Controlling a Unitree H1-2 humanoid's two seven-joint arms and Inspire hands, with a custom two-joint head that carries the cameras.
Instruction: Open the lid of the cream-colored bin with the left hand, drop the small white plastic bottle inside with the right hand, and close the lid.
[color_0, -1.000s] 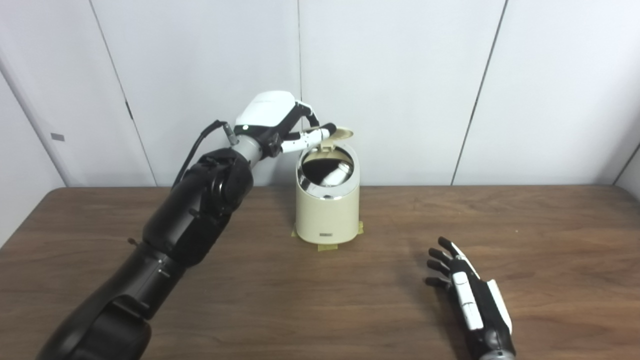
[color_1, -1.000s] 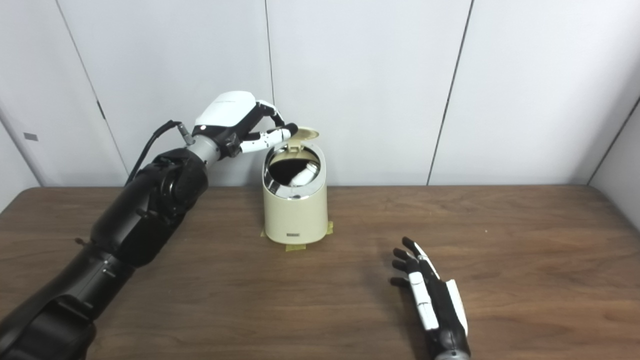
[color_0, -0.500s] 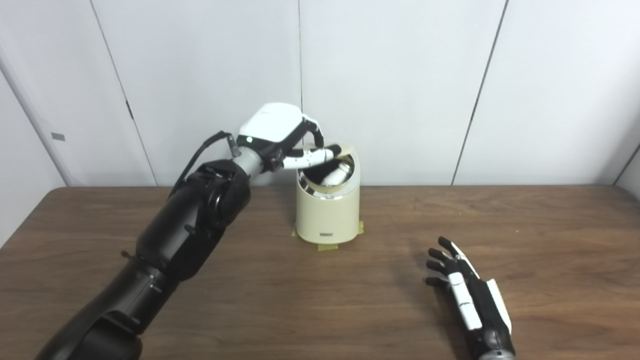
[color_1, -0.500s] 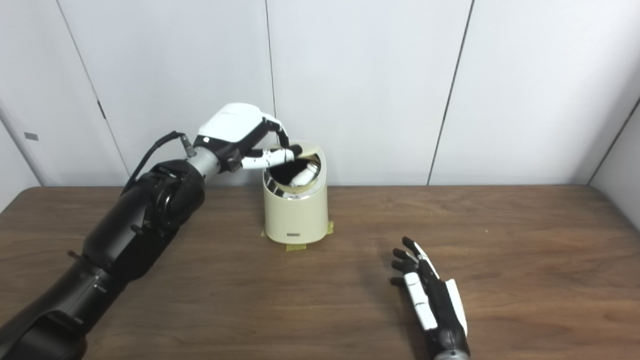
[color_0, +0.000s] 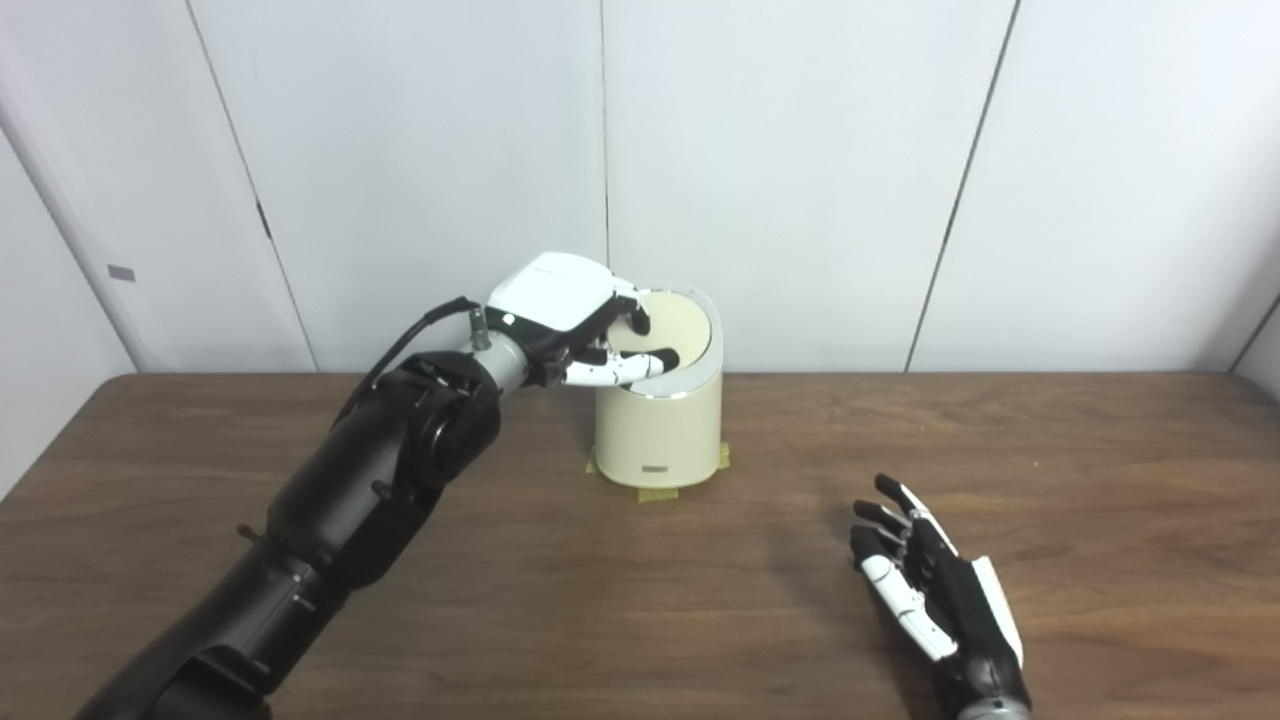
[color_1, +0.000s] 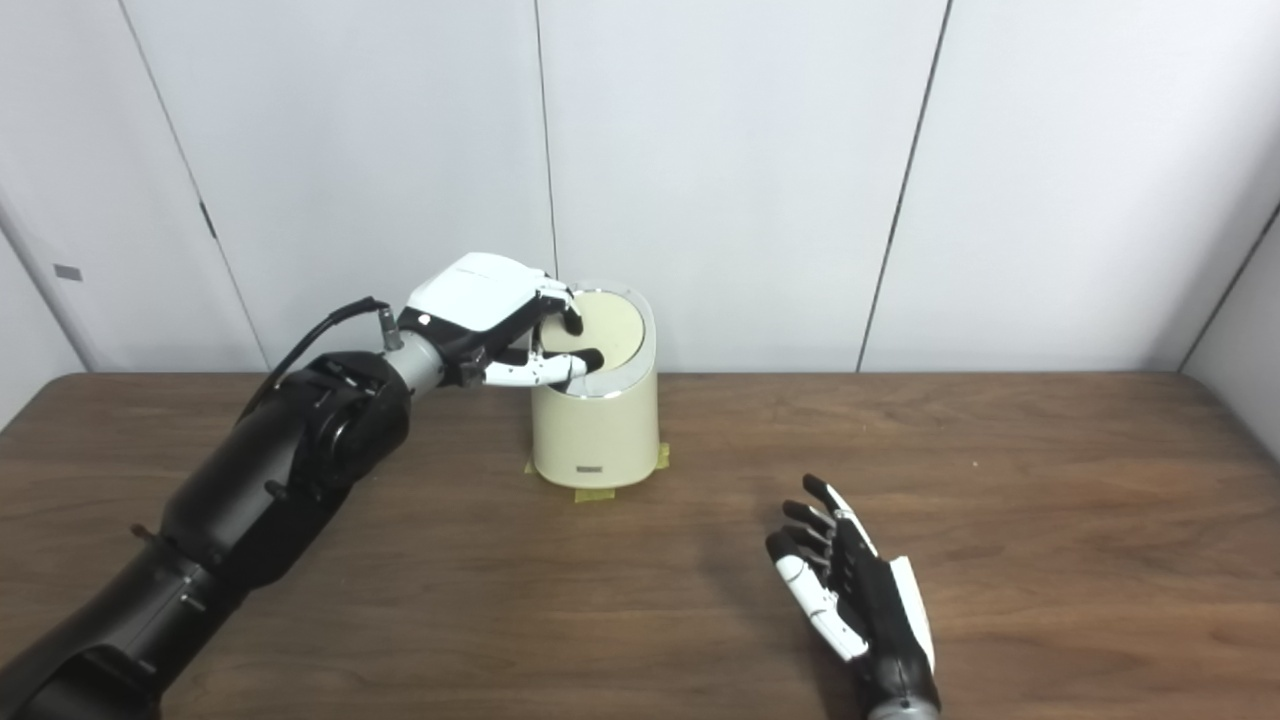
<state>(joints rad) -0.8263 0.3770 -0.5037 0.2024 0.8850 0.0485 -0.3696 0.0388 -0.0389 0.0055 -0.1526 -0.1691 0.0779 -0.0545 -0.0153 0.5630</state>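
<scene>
The cream-colored bin (color_0: 660, 425) stands at the back middle of the wooden table (color_0: 600, 600). Its round lid (color_0: 678, 328) lies flat inside the chrome rim, shut. My left hand (color_0: 565, 310) rests on the lid's left edge, fingers curled with the tips touching the lid and rim, gripping nothing. My right hand (color_0: 925, 590) lies open near the table's front right, fingers spread, palm turned partly up, holding nothing. The small white bottle is not visible; the closed lid hides the bin's inside.
Strips of yellow tape (color_0: 655, 493) stick out under the bin's base. White wall panels (color_0: 800, 150) rise right behind the table's far edge. My black left forearm (color_0: 380, 480) crosses the table's left half.
The lid came down from raised to fully shut, hiding the bottle that was seen inside. My left hand lowered with it. The right hand's thumb swung outward to the left.
</scene>
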